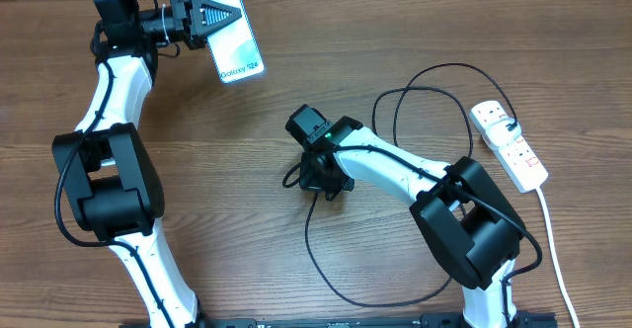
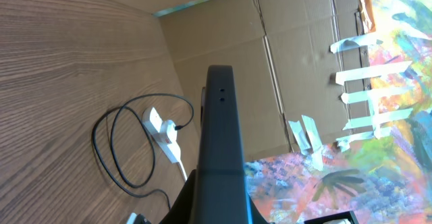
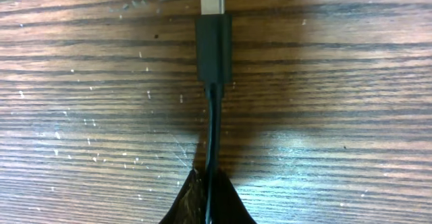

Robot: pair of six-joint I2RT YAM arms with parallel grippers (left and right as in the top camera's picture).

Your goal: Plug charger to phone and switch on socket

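The phone (image 1: pixel 235 40), with its light screen reading "Galaxy S24", is held at the back left by my left gripper (image 1: pixel 219 17), which is shut on its top end. In the left wrist view its dark edge (image 2: pixel 221 123) runs up between the fingers. My right gripper (image 1: pixel 318 178) is at the table's middle, shut on the charger cable (image 3: pixel 213 136). The black connector with its metal tip (image 3: pixel 213 38) sticks out ahead of the fingers, just above the wood. The cable loops (image 1: pixel 425 81) back to the white socket strip (image 1: pixel 507 144) at the right.
The socket strip's white cord (image 1: pixel 555 249) runs down to the front right edge. A loose loop of black cable (image 1: pixel 326 269) lies on the table in front of the right arm. Cardboard and a painted sheet (image 2: pixel 324 82) show behind the table in the left wrist view.
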